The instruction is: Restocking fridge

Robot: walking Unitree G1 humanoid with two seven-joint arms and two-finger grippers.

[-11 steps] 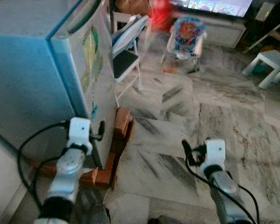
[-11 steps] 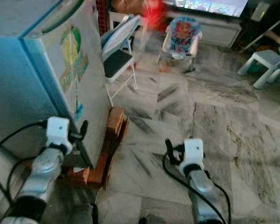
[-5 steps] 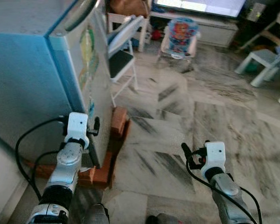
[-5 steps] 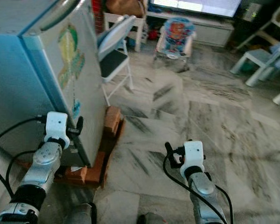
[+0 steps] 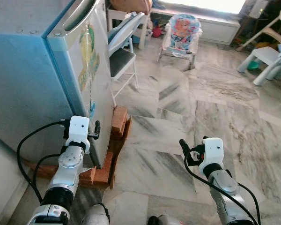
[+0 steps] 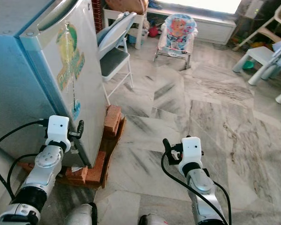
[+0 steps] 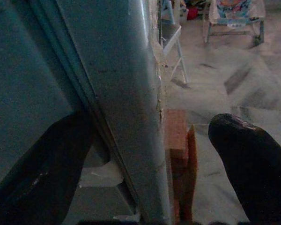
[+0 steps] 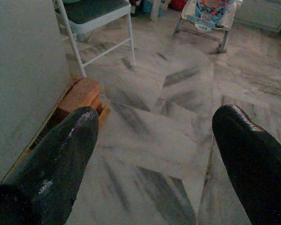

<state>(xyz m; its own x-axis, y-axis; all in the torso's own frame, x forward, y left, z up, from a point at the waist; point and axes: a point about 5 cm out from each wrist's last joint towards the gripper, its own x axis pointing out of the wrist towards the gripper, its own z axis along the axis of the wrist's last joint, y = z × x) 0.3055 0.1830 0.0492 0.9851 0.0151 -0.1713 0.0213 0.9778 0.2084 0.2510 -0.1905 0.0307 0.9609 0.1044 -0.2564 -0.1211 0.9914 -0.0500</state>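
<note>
The left gripper (image 7: 150,159) is raised at the lower front corner of the blue fridge (image 5: 33,89), fingers spread to either side of the door edge without clamping it. The right gripper (image 8: 154,154) hovers over the marble floor (image 5: 201,112), fingers apart and empty. The fridge stands on red bricks (image 5: 118,123), door closed. One green-and-yellow sticker (image 6: 69,58) marks the door; its lettering is unreadable. Beyond stand one folding chair (image 5: 122,47), one baby bouncer (image 5: 181,32) and one white stool (image 5: 267,58).
</note>
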